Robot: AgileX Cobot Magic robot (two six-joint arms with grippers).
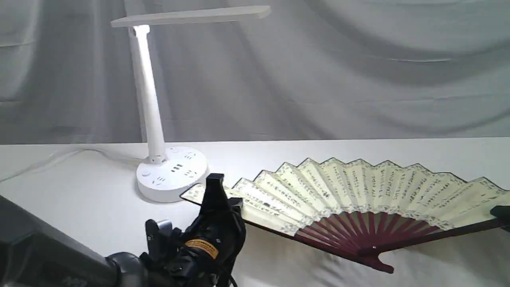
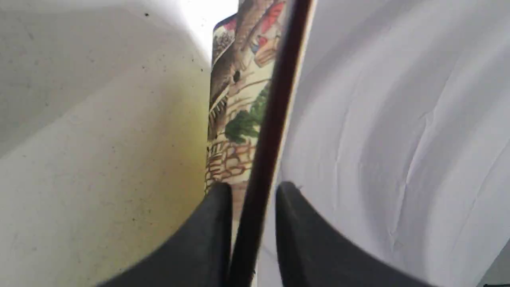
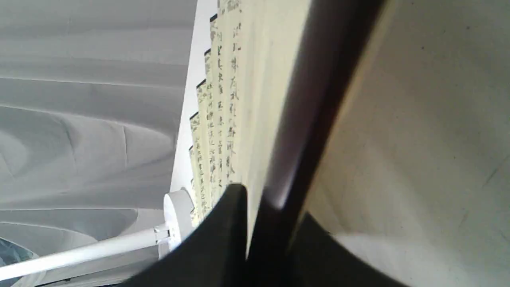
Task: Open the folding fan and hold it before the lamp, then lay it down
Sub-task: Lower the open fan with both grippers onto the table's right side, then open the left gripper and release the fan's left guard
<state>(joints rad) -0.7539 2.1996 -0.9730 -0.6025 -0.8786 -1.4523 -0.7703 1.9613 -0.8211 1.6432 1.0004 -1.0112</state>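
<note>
The folding fan (image 1: 358, 187) is spread wide, calligraphy side facing the exterior view, low over the white cloth to the right of the lamp (image 1: 149, 99). My left gripper (image 1: 225, 197) is at the fan's left guard. In the left wrist view the dark guard (image 2: 275, 99) runs between the fingers (image 2: 215, 231) with a gap on one side, so the left gripper (image 2: 254, 186) stands open around it. The right gripper (image 3: 273, 203) is shut on the other guard and barely shows at the right edge (image 1: 503, 213). The lamp's base (image 3: 177, 207) shows beyond the leaf.
The lamp's white cable (image 1: 48, 159) trails off to the left across the table cloth (image 1: 79, 207). A grey draped backdrop (image 1: 318, 79) hangs behind. My left arm's dark body (image 1: 40, 255) fills the lower left corner.
</note>
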